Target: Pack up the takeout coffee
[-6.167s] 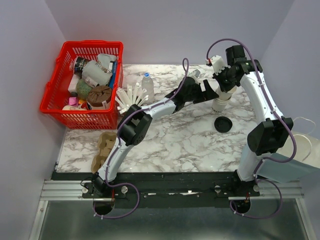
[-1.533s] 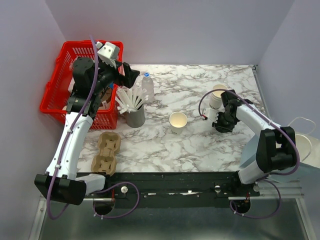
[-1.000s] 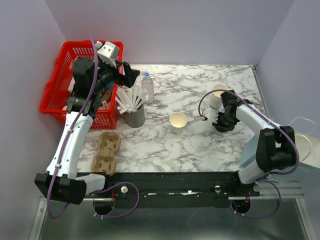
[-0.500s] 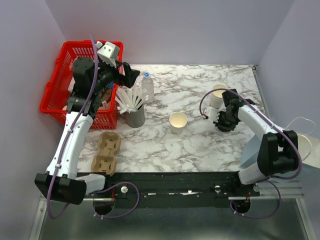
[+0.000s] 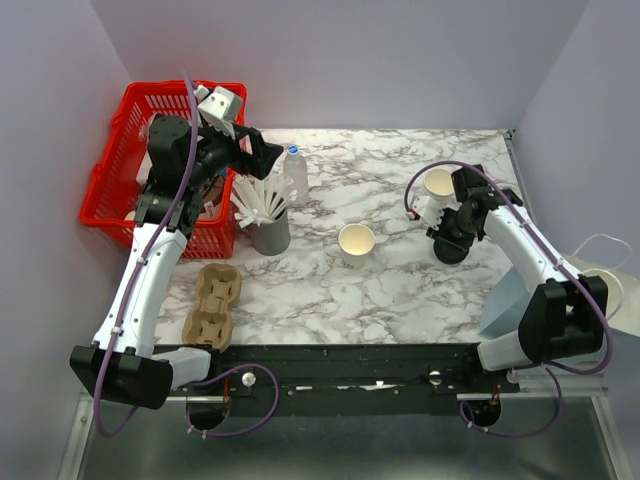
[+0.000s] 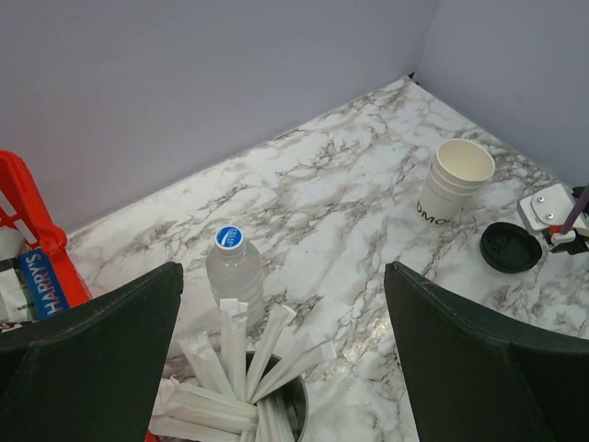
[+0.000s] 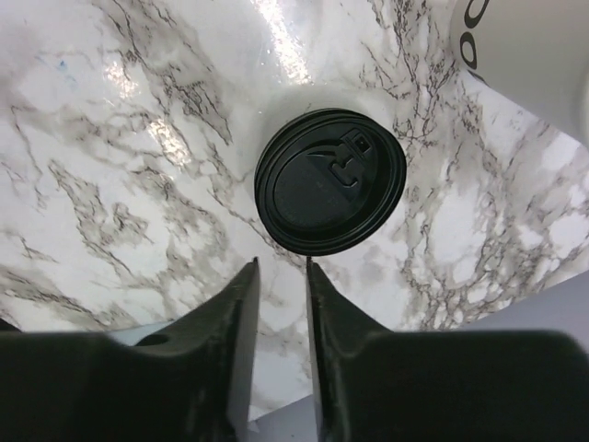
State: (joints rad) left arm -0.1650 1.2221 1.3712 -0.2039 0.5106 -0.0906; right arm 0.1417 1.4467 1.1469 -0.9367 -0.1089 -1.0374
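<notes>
The right gripper (image 7: pixel 281 269), fingers nearly together and empty, hovers by the lid (image 7: pixel 329 180) beside the stacked cups (image 6: pixel 455 179); the left gripper (image 6: pixel 285 304) gapes wide above the straws (image 6: pixel 241 368).

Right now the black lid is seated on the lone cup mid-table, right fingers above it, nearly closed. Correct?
Not quite. The black lid lies flat on the marble, not on the lone cup, which stands open mid-table. The right wrist view shows the lid on bare tabletop just beyond the right fingers, which are nearly closed and hold nothing. The top external view confirms the cup has no lid.
</notes>
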